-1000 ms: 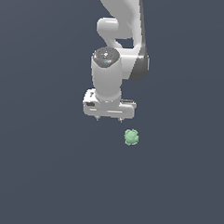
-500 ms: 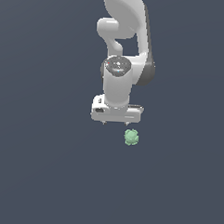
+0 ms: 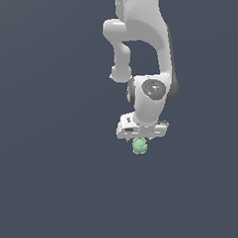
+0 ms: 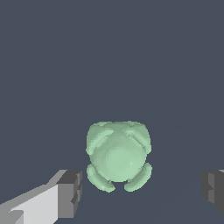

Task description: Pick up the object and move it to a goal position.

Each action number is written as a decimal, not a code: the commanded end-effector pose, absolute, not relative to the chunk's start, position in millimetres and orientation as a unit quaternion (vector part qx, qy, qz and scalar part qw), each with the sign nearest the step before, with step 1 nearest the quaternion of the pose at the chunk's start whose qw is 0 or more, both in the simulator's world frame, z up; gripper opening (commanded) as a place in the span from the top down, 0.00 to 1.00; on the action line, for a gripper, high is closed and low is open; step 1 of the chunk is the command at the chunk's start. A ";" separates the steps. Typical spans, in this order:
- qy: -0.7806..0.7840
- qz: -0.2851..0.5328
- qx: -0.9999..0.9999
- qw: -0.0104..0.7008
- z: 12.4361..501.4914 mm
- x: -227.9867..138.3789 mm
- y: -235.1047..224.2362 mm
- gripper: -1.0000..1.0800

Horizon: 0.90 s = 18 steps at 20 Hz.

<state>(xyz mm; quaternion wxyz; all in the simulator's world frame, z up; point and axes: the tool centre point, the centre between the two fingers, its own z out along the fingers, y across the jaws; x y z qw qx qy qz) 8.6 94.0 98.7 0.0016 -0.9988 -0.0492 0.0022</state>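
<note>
Flat dark blue-grey ground fills both views, with no edge or marking to break it. On it lies the object [image 3: 139, 146], a small pale green blob with a rounded middle and bumpy lobes around its rim. In the exterior view it shows just below the white tool [image 3: 140, 137], partly overlapped by the tool's body, with the white arm [image 3: 145, 33] rising above and bending out of the picture's top.

The wrist view shows the object [image 4: 118, 156] lying between the two fingers [image 4: 68, 192], nearer to the white and grey one than to the dark one at the opposite edge of the picture. Clear ground shows on both sides of the blob, so neither finger touches it. The tool [image 4: 140, 190] stands released, its fingers spread far wider than the object. How high the fingertips hang above the ground cannot be told from either view.
</note>
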 end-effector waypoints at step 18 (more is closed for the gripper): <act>-0.060 0.000 -0.998 0.000 43.3 7.7 107.3 0.04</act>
